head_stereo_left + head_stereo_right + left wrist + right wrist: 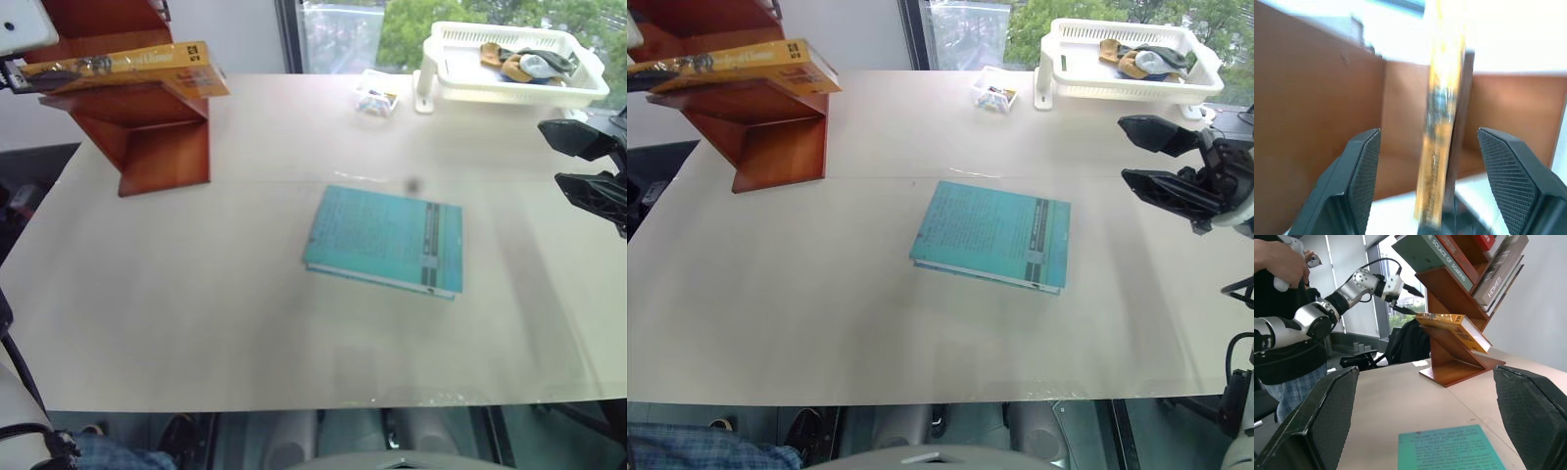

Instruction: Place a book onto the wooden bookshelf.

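Two books are in play. One, the thick orange-yellow book (127, 67), lies on a slanted tier of the wooden bookshelf (147, 137), which stands at about ten o'clock on the pale bench (245, 323). Its long axis runs roughly from nine o'clock to three o'clock, the three o'clock end jutting out past the shelf's edge and tipped slightly downward.

At the book's nine o'clock end is the left claw (1426, 186). Its two black fingers (1364, 169) are spread wide, one on each side of the book's edge with open space on both sides, so the book seems to rest on the shelf and not in a grip. From here I judge the placing as good as done, with the left arm the nearer one by far; its likely next job is to draw straight back toward nine o'clock, along the book's length, without nudging it off the slope.

Over at three o'clock the right claw (1161, 157) hangs above the bench edge, fingers apart and holding nothing, well apart from the shelf. A thin teal book (387, 238) lies flat mid-bench, and a white basket (509, 64) sits at one o'clock.
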